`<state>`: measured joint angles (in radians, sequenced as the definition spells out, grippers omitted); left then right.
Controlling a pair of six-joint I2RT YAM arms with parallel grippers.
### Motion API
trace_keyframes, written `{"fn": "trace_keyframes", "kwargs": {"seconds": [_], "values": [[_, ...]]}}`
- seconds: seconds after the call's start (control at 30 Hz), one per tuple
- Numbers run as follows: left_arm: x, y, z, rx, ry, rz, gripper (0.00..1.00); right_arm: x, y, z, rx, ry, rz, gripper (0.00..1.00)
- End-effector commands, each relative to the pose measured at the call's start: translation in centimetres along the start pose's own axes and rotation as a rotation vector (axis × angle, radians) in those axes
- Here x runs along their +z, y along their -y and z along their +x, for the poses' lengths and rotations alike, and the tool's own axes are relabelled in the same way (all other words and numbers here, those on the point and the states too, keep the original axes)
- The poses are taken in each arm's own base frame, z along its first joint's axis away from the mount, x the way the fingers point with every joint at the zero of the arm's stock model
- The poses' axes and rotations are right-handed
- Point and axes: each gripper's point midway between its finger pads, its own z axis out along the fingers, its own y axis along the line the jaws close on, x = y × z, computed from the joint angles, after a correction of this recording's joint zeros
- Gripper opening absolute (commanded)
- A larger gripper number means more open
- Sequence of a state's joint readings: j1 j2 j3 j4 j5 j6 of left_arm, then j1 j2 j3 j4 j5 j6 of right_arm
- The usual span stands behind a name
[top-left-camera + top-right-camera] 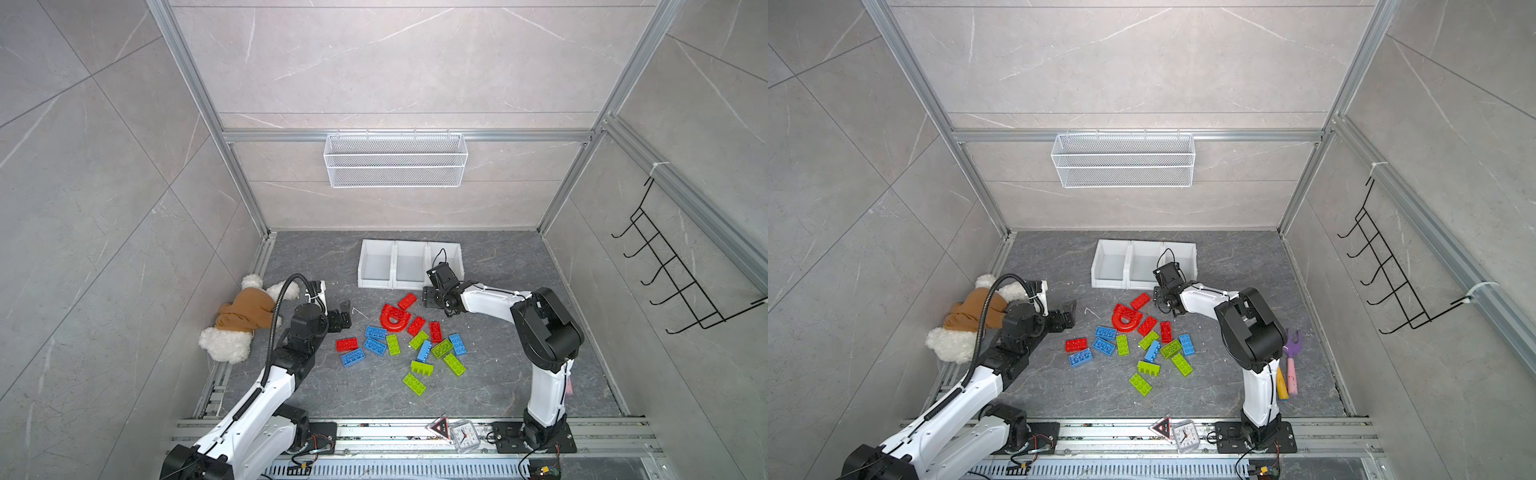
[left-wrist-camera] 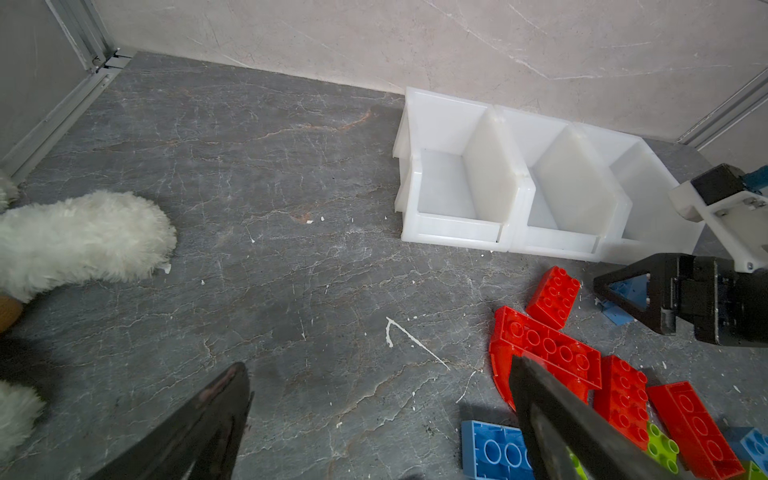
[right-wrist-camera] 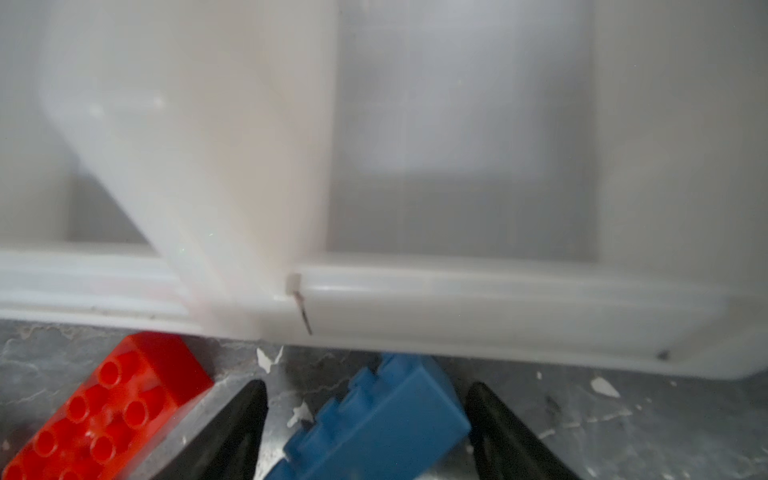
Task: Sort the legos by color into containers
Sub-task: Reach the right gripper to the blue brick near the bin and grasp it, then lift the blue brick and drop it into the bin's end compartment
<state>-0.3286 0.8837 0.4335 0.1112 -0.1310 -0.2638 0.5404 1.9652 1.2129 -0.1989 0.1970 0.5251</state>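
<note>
- right claw point(image 3: 365, 388) sits low over the floor point(image 2: 291, 249). its jaws are part spread and straddle a blue brick point(image 3: 374, 428).
- the blue brick lies between the fingers point(image 3: 511, 440) with its studs facing sideways.
- a sliver of floor shows between the brick and one finger. the other finger may be touching it, but the blurred wrist view does not settle that.
- just ahead of this claw's tips runs the front lip of the containers point(image 3: 457, 299), three white bins joined in a row.
- a red brick point(image 3: 112, 411) lies just outside one finger of the right claw.
- left claw point(image 2: 378, 365) has its jaws spread wide over bare grey floor.
- a red arch point(image 2: 540, 349) lies just beyond one of the left claw's fingertips.
- the other legos point(image 1: 415, 345) lie loose on the floor between the two claws.
- a plush toy point(image 1: 241, 320) lies to the left of the left claw.
</note>
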Motion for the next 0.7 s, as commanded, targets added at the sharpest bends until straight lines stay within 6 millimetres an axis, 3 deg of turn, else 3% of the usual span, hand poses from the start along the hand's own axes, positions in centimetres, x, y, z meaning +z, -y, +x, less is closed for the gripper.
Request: {"fn": "trace_keyframes", "kwargs": {"seconds": [0.0, 0.2, 0.4, 0.67], "values": [[-0.6, 0.0, -1.5, 0.001, 0.052, -0.005, 1.00, 0.5, 0.8, 0.1, -0.011, -0.008, 0.066, 0.74], [-0.8, 0.0, -1.6, -0.004, 0.059, -0.001, 1.00, 0.8, 1.2, 0.5, -0.018, -0.015, 0.082, 0.65], [-0.8, 0.3, -1.7, -0.010, 0.060, 0.010, 1.00, -0.3, 1.8, 0.7, -0.020, 0.000, 0.083, 0.44], [-0.7, 0.1, -1.6, -0.009, 0.058, 0.001, 1.00, -1.1, 2.4, 1.5, -0.025, -0.004, 0.077, 0.31]]}}
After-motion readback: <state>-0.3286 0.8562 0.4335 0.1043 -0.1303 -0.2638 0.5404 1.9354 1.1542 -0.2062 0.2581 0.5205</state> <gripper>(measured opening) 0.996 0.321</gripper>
